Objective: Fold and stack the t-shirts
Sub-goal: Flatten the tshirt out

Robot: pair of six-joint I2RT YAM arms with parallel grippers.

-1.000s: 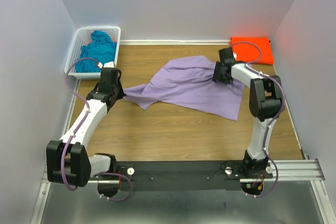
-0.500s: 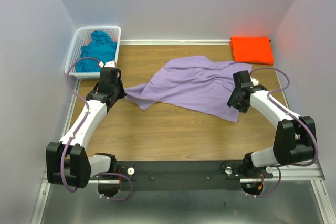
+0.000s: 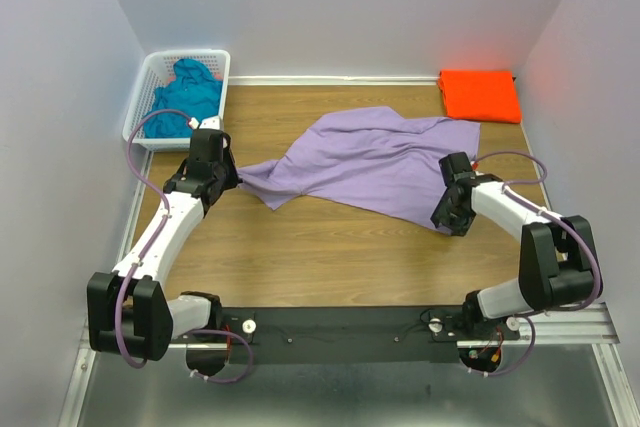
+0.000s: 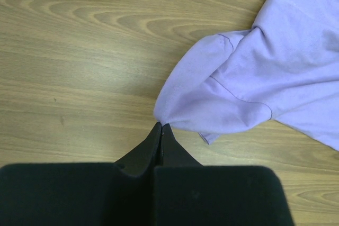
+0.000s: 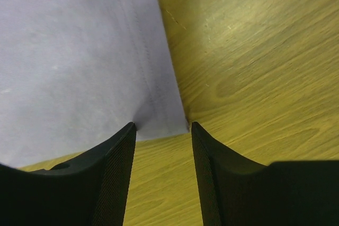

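The lavender-purple t-shirt (image 3: 370, 162) lies crumpled and spread across the middle of the wooden table. My left gripper (image 3: 232, 179) is shut on the tip of its left sleeve (image 4: 212, 99), as the left wrist view shows (image 4: 161, 125). My right gripper (image 3: 445, 219) is open at the shirt's near right hem corner (image 5: 175, 123), which lies between its tips (image 5: 161, 126). The bright orange t-shirt (image 3: 480, 94) lies folded at the far right corner. The teal-blue t-shirt (image 3: 188, 89) lies bunched in the basket.
A white lattice basket (image 3: 146, 99) stands at the far left corner. Grey walls close in the table on three sides. The black rail with the arm bases (image 3: 340, 329) runs along the near edge.
My right arm has swung from the shirt's far right edge by the orange shirt down to the shirt's near right corner. My left gripper has stayed shut on the sleeve.
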